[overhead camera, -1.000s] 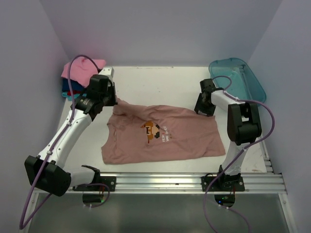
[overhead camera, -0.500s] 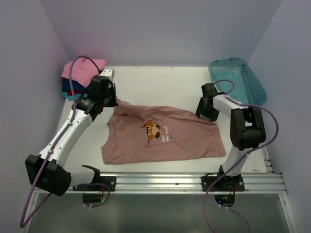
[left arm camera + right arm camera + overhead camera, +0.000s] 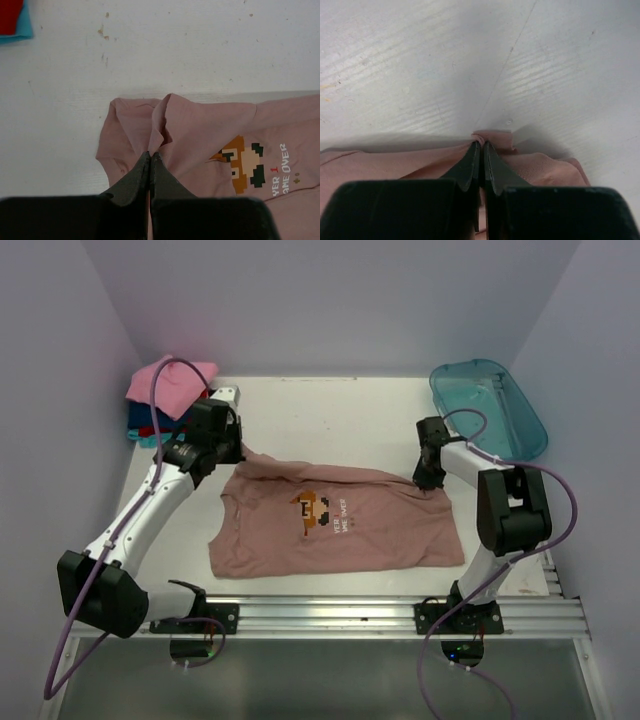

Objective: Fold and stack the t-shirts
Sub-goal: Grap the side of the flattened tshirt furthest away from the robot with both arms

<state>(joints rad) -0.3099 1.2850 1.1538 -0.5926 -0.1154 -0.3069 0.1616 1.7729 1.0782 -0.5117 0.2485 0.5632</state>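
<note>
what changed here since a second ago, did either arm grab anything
The right gripper slid over to the far right corner of the pink-brown tee and shut on it, so the cloth bunches slightly there. The left gripper stayed shut on the tee's far left corner. The folded stack and the teal tub did not move.

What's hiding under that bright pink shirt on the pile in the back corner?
Only edges show beneath the bright pink shirt: a blue shirt, a red shirt and a teal shirt. The rest is covered, so whether more lie between them cannot be told.
</note>
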